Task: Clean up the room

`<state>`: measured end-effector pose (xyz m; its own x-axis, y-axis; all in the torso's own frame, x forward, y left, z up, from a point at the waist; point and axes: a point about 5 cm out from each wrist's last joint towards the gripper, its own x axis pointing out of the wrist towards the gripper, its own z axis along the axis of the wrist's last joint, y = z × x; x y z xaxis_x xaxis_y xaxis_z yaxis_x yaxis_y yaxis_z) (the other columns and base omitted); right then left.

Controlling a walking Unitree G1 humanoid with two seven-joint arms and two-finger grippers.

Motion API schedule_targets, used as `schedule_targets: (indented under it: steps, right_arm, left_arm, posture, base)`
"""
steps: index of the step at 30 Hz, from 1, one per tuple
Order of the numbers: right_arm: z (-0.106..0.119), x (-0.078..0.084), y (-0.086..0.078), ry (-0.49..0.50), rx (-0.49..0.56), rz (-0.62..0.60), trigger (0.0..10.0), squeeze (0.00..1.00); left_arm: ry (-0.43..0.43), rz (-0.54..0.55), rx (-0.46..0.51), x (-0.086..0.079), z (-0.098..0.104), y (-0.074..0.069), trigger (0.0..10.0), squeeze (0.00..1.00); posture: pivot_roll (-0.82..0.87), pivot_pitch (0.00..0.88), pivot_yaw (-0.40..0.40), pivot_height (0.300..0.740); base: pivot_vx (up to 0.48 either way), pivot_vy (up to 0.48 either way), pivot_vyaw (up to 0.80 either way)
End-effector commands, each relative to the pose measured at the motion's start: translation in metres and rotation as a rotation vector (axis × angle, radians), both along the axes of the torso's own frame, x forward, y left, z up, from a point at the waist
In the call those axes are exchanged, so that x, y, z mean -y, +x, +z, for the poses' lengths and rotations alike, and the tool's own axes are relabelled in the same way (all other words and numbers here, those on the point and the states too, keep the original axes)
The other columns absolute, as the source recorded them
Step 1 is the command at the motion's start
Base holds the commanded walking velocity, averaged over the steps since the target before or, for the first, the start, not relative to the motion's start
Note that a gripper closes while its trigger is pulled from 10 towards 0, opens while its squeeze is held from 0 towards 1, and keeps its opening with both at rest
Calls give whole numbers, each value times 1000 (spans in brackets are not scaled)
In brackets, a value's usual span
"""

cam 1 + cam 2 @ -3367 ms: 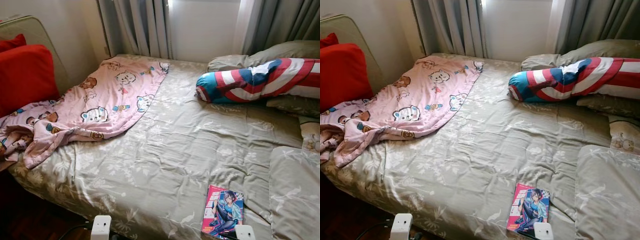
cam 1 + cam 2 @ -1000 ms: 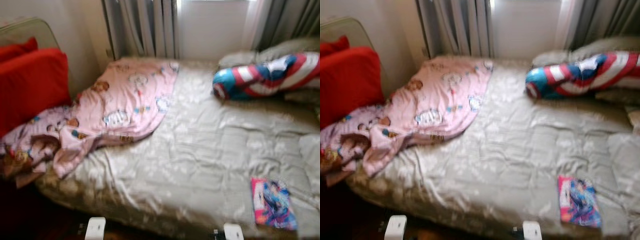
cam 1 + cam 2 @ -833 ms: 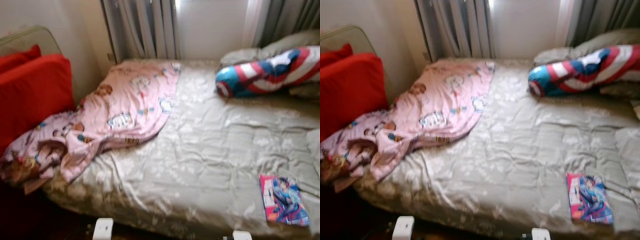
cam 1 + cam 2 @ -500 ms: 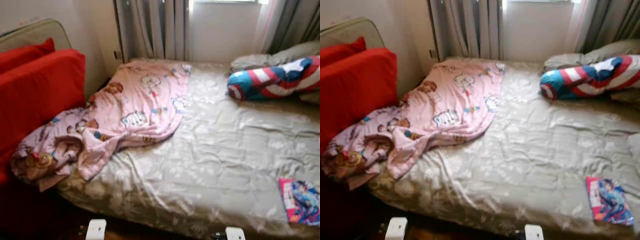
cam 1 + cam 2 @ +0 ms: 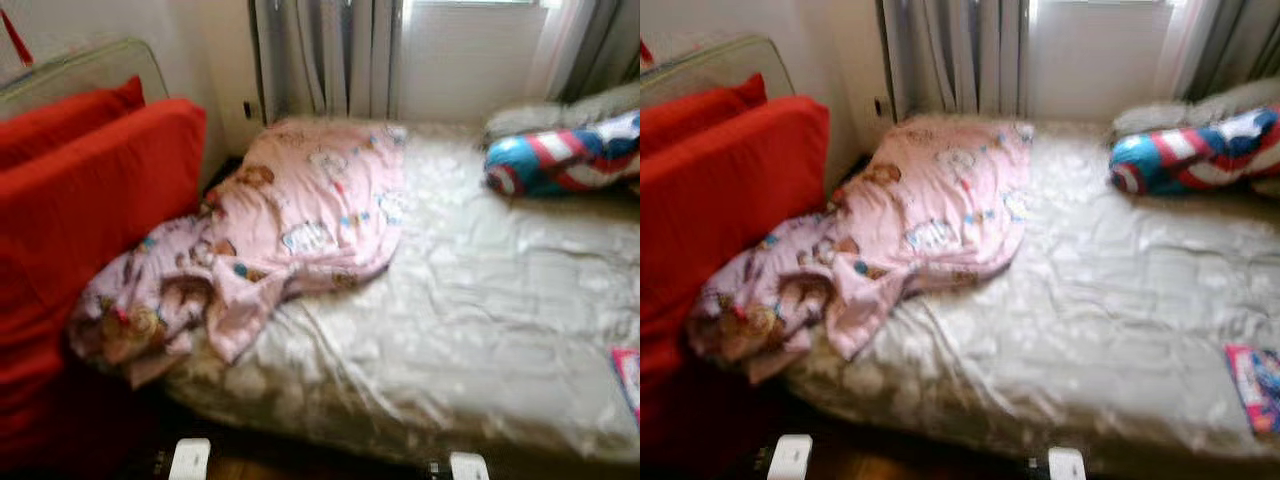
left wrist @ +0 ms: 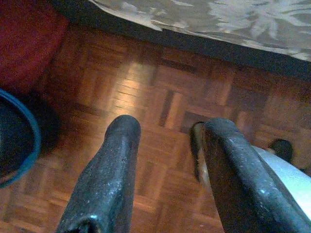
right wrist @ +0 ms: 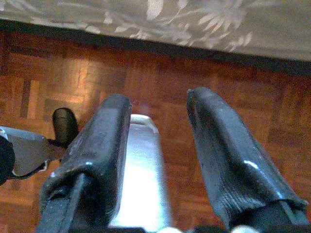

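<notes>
Ahead, a bed [image 5: 480, 340] in a pale leaf-print cover spans the head views, red cushions [image 5: 90, 220] at its left end. Over its left part lies a rumpled pink cartoon blanket [image 5: 290, 220]; a striped bolster [image 5: 570, 160] lies far right, a comic book [image 5: 1252, 385] near the front right edge. Left gripper [image 6: 165, 131] and right gripper [image 7: 158, 104] hang over parquet floor [image 6: 146, 77], fingers spread, holding nothing
</notes>
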<state>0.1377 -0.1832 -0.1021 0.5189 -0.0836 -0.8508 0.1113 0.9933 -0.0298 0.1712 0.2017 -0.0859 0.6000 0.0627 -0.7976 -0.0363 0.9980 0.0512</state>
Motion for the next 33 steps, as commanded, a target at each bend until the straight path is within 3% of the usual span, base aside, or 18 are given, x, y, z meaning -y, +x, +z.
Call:
schedule_targets:
  steps: [1,26,33]
  right_arm:
    - [-1,3,-4,-4,-6,-12,10000,0]
    - [-1,2,-4,-2,-5,-6,10000,0]
    - [-1,2,-3,-1,-2,-7,10000,0]
  left_arm:
    - [0,-14,-11,3,-1,-1,10000,0]
    - [3,-18,-14,2,-1,-1,10000,0]
    - [2,-25,-6,3,-1,0,10000,0]
  posture:
    - [-27,14,47,740]
    - [-26,19,49,740]
    - [-26,19,49,740]
  base:
    - [0,352,0]
    - [0,346,0]
    - [0,0,0]
